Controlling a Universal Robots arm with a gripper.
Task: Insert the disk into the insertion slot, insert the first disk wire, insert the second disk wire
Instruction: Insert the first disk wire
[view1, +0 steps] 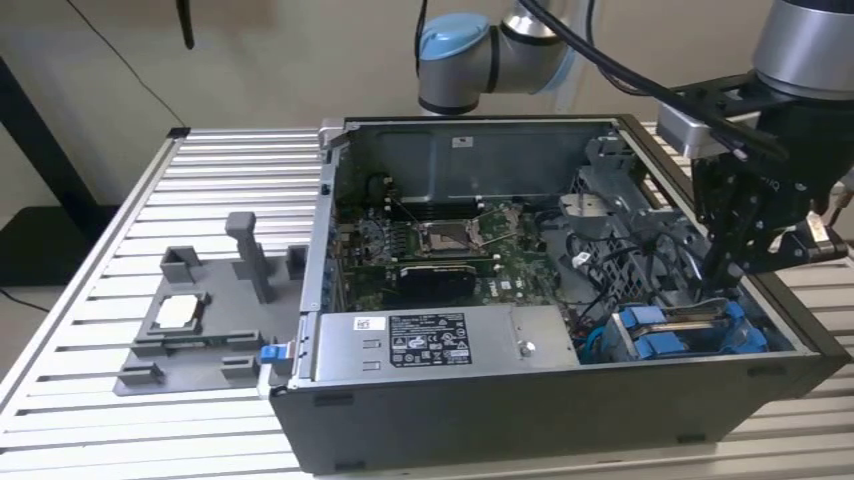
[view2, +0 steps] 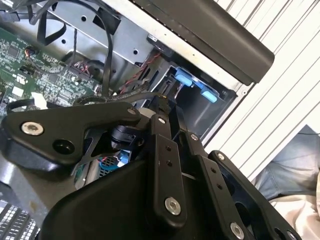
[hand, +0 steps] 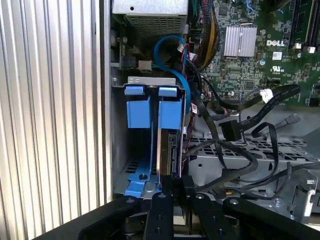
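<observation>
The disk (hand: 168, 150) stands on edge in its blue carrier (hand: 170, 107) inside the insertion slot (hand: 117, 150), the grey drive cage at the case's front corner. In the exterior view the carrier's blue tabs (view1: 667, 340) show in that cage (view1: 597, 345). My gripper (hand: 177, 192) hangs right over the disk's edge, shut on the black plug (hand: 177, 181) of a disk wire; the plug touches the disk's connector edge. In the exterior view the gripper (view1: 727, 275) reaches down into the case. A second black plug (hand: 230, 131) hangs loose among the cables beside the cage.
Black and blue cables (hand: 250, 155) crowd the space beside the cage. The grey power-supply box (view1: 427, 340) and the motherboard (view1: 454, 245) fill the rest of the case. A grey fixture (view1: 200, 320) lies on the slatted table (view1: 147, 200) at the exterior view's left.
</observation>
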